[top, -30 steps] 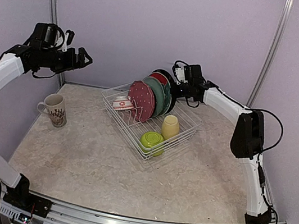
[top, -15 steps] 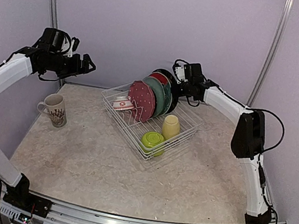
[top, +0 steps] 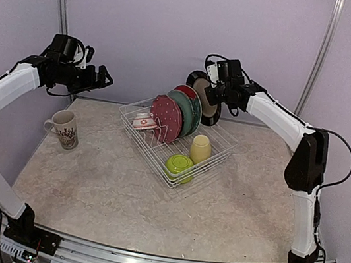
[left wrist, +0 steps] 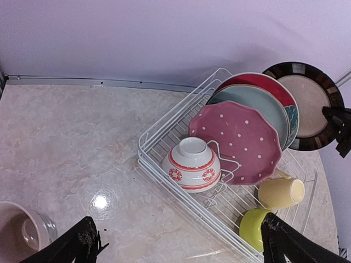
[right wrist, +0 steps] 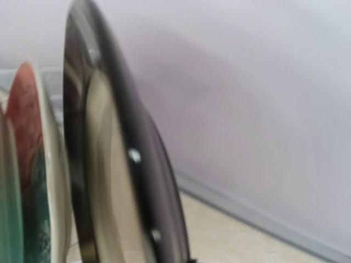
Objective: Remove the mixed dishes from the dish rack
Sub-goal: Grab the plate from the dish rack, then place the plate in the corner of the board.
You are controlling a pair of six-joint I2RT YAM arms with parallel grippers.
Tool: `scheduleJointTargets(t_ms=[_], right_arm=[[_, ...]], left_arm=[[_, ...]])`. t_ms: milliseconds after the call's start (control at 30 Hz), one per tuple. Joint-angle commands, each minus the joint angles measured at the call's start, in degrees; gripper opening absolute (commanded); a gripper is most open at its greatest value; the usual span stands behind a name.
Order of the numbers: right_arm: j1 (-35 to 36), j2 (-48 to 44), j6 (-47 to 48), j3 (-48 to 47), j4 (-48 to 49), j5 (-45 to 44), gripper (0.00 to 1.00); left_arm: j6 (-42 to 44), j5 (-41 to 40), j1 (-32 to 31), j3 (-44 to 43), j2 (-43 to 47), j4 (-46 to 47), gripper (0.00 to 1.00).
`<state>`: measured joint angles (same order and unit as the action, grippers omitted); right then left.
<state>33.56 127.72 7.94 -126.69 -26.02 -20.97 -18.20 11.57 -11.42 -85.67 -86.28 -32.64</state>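
The dish rack (top: 215, 158) stands at the table's middle back. In it stand the pink-dotted plate (top: 165, 118), teal plate (top: 182, 108) and red plate (top: 188, 92), with the red-white bowl (top: 143, 122), yellow cup (top: 200, 149) and lime bowl (top: 178, 165). My right gripper (top: 211, 90) is shut on the rim of the dark plate (top: 208, 112) and holds it upright, raised behind the other plates. It fills the right wrist view edge-on (right wrist: 120, 164). My left gripper (top: 104, 78) is open and empty, high to the left of the rack (left wrist: 164, 123). The patterned mug (top: 64, 128) stands on the table.
The back wall is close behind the rack and the raised plate. Metal posts (top: 61, 7) stand at the back corners. The mug's rim shows at the left wrist view's lower left (left wrist: 22, 235).
My right gripper has lifted the dark plate up and back out of the row of plates. My left arm has swung slightly right and then held still.
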Motion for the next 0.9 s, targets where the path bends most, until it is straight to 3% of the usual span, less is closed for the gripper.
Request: scheduleJointTargets(t_ms=[0, 200, 433, 633, 867], right_arm=[[3.0, -9.1, 3.8, 0.3, 9.5, -10.3, 0.00], [6.0, -16.2, 6.9, 6.7, 13.5, -18.3, 0.00], [6.0, -31.7, 4.1, 24.7, 20.2, -24.2, 0.00], [0.8, -47.2, -10.9, 39.6, 18.3, -23.0, 0.00], [-16.6, -60.7, -32.1, 58.0, 15.4, -10.0, 0.00]], left_arm=[[-0.3, 0.6, -0.6, -1.6, 0.1, -1.3, 0.99], [0.0, 0.1, -1.1, -1.7, 0.5, -1.4, 0.99], [0.8, -0.9, -4.1, -2.1, 1.3, -2.0, 0.99], [-0.3, 1.5, -5.1, -2.6, 1.3, -2.4, 0.99], [-0.9, 2.6, -6.4, -2.8, 2.1, -2.6, 0.99]])
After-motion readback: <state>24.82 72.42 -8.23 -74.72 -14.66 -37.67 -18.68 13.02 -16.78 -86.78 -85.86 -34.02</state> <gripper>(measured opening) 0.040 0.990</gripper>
